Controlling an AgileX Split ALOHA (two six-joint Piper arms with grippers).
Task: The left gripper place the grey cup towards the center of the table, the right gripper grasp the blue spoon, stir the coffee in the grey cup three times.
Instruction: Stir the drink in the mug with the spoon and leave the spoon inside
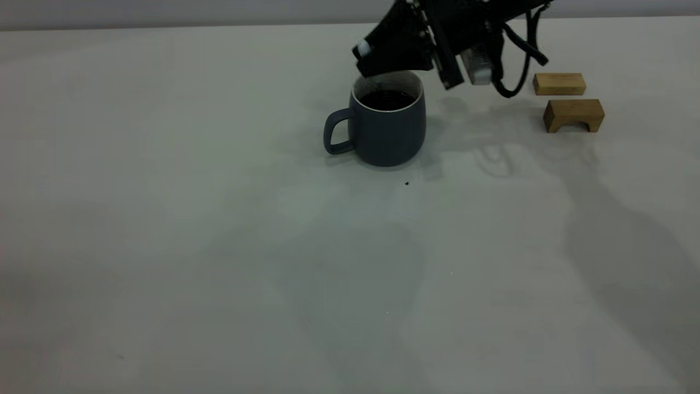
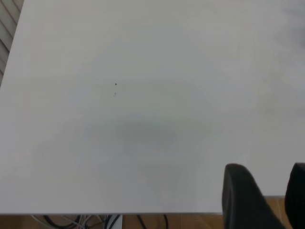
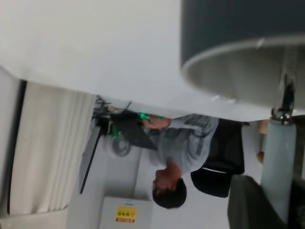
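One Cup, Spoon Held Above It

One grey cup point(image 1: 387, 128) stands upright on the table point(image 1: 219, 246), slightly toward the far side and near the middle of its width, with its loop handle pointing to the exterior view's left. The coffee point(image 1: 387, 99) fills it to a short way below the pale rim. A tiny dark speck lies on the table just in front of the cup.

The right pincer point(image 1: 383, 65) hangs directly over the far rim of the cup, tilted downward. Its fingers are closed on the blue spoon point(image 3: 278, 164); in the right wrist view the pale blue handle sits between them, and the metal neck reaches down inside the cup's rim. Whether the bowl touches the liquid cannot be told.

Two brown wooden blocks point(image 1: 573, 115) lie to the right of the cup, well apart from it.

The left pincer point(image 2: 267, 200) shows only in its own wrist view, over the table's edge, fingers parted and holding nothing.

A seated person point(image 3: 183, 157) is visible beyond the table.
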